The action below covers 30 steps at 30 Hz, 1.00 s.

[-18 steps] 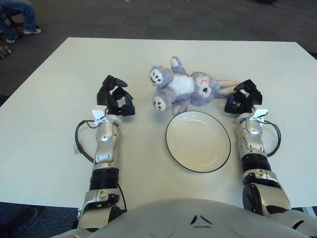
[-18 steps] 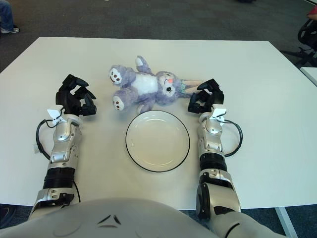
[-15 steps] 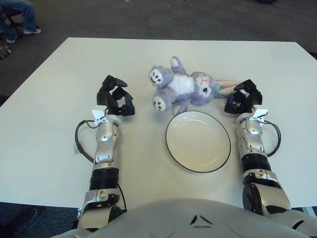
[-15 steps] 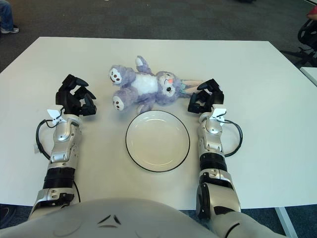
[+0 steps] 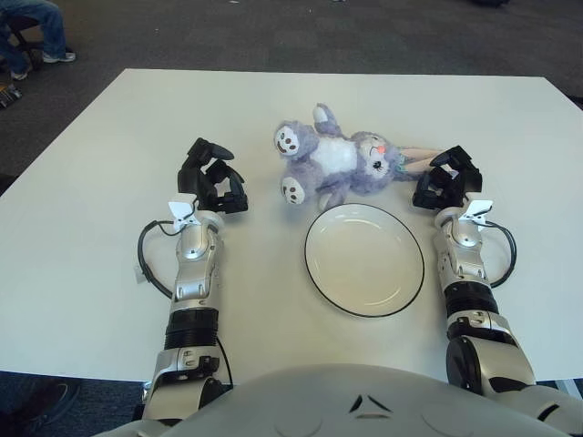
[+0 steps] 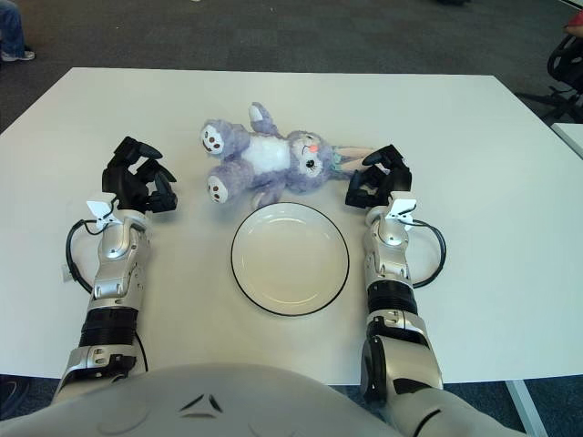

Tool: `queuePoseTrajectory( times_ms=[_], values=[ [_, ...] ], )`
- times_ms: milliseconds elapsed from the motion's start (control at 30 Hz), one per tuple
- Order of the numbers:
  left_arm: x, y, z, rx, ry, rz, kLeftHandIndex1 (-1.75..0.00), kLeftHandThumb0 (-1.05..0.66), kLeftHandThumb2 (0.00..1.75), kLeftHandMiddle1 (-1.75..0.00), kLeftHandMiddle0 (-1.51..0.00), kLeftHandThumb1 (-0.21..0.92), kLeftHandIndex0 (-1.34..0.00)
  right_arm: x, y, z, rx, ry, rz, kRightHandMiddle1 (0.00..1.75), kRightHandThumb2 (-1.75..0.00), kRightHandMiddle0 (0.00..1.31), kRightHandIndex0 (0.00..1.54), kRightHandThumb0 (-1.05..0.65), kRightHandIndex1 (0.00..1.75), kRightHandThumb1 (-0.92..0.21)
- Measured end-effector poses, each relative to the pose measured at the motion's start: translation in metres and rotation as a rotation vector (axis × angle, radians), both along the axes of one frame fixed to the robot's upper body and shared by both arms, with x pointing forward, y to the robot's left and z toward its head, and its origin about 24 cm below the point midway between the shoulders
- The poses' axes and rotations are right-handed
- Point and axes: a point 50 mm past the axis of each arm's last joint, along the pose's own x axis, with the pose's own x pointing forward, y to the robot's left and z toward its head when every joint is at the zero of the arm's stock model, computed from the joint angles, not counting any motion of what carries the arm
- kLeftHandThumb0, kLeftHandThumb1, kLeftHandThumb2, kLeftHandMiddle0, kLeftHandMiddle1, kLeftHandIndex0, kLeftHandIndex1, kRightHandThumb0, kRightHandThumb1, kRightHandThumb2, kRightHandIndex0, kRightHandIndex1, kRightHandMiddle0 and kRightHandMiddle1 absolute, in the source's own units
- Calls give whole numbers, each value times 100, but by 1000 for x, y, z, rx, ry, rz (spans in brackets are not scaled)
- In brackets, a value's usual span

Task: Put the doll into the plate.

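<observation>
Nearest to me is the plate, white with a dark rim, lying flat on the white desk between my two forearms. Nothing is in it yet.

A little farther out, my left hand shows to the left of the plate, fingers loosely curled and holding nothing. My right hand shows just beyond the right side of the plate, also curled and holding nothing. It is very near the long ears of the doll, but I cannot tell if it touches them.

Behind the plate lies the doll, a purple plush rabbit on its back. Its head points toward my right hand and its feet toward the left. One arm is just beside the far rim of the plate.

I think the risks are these. If I take only the ears with my right hand, the soft body will hang and swing, and it can drag over the rim and push the plate toward me. The plush is soft, so a weak hold may slip. The doll also looks longer than the plate is wide, so the legs or ears may stay outside, or it may roll off the rim.
</observation>
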Motion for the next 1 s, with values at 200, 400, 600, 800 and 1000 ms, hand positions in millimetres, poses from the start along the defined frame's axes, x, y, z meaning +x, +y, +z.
queuePoseTrajectory(
  times_ms=[200, 400, 600, 800, 1000],
  values=[
    [0, 0, 0, 0, 0, 0, -175, 0, 171, -170, -89, -4, -65, 0, 0, 0, 0, 0, 0, 175, -172, 68, 94, -1, 162, 8],
    [0, 0, 0, -1, 1, 0, -175, 0, 170, -170, -89, -4, -64, 0, 0, 0, 1, -1, -1, 175, -172, 68, 94, -1, 163, 8],
    [1, 0, 0, -2, 2, -1, -175, 0, 170, -169, -89, -3, -64, 0, -1, 2, 3, -11, -5, 175, -170, 67, 93, -1, 163, 6],
    [1, 0, -1, -4, 2, 1, -175, 0, 169, -169, -89, -3, -64, 0, -2, 8, 4, -33, -12, 175, -170, 66, 92, -1, 163, 5],
    [1, 1, -1, -2, 4, 1, -175, 0, 169, -170, -89, -3, -64, -3, -3, 13, 7, -41, -17, 175, -169, 66, 93, -1, 162, 5]
  ],
)
